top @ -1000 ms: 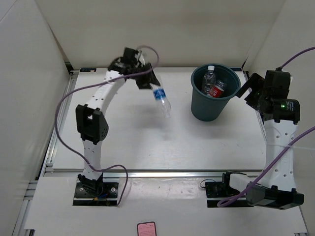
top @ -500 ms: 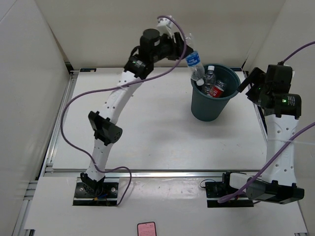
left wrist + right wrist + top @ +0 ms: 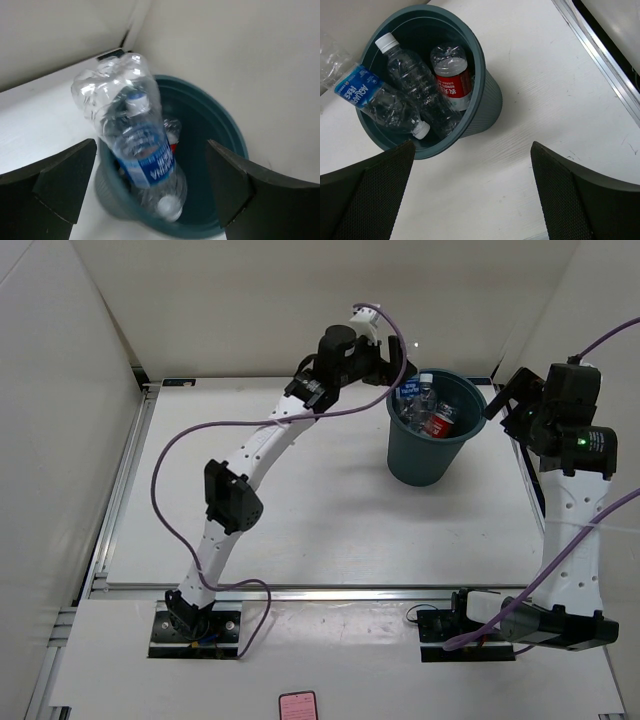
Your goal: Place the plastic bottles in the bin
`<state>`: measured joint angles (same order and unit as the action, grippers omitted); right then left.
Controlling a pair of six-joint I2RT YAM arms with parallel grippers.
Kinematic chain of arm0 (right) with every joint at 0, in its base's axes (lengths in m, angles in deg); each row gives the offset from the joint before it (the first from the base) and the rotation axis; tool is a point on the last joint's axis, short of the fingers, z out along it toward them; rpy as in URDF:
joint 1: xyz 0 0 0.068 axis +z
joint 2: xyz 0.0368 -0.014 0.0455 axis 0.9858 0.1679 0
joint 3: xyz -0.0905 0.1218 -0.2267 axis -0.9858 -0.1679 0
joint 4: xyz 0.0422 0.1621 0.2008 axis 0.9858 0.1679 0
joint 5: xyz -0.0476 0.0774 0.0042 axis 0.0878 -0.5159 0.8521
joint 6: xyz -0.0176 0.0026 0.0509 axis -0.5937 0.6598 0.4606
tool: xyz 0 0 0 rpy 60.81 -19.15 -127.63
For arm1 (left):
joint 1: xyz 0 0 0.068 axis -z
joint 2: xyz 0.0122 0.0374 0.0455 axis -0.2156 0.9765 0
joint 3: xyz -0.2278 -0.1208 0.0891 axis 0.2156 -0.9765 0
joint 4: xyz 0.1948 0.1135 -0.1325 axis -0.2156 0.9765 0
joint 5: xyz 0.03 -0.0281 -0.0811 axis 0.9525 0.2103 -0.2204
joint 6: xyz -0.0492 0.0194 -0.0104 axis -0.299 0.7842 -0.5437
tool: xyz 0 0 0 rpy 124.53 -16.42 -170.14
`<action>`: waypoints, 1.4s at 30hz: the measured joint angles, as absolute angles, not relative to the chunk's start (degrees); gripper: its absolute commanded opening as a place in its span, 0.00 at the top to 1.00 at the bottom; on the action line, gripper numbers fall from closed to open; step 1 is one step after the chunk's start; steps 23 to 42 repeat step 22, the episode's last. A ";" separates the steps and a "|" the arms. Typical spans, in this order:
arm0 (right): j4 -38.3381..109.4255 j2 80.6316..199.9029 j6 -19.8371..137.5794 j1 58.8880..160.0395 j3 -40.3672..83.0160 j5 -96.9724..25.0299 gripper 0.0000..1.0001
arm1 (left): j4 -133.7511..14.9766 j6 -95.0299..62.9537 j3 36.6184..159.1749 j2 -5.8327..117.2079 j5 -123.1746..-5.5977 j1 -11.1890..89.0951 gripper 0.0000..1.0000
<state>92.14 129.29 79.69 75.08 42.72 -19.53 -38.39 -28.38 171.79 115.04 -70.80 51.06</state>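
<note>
Left gripper (image 3: pixel 152 150): jaws wide apart. The blue-labelled bottle (image 3: pixel 367 95) lies between them, touching neither, cap down inside the bin (image 3: pixel 489 102), base over the rim. Label reads "AQUA"; the rest is illegible. Also in the bin: unlabelled bottle (image 3: pixel 415 85) and red-labelled bottle (image 3: pixel 452 85), print unreadable. Right gripper (image 3: pixel 472 147): jaws apart, beside the bin.

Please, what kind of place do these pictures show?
Probably a robot test cell in a laboratory. The left arm and right arm are bolted at the edge of a white table, plain white panels enclose it, and purple cables hang loose.
</note>
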 measured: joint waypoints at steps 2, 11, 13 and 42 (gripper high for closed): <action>92.14 129.21 79.69 75.08 42.70 -19.34 0.00 | -38.02 -26.89 166.19 110.01 -68.81 50.39 0.00; 91.70 128.92 79.08 75.08 42.33 -22.96 0.00 | -41.10 -17.80 125.08 64.99 -46.10 42.93 0.00; 91.55 129.16 78.73 75.10 42.35 -24.34 0.00 | -41.86 -17.04 114.63 53.95 -38.56 43.59 0.00; 90.96 134.74 80.02 75.08 47.99 -27.58 0.00 | -23.44 -27.79 87.72 35.26 -3.96 40.70 0.00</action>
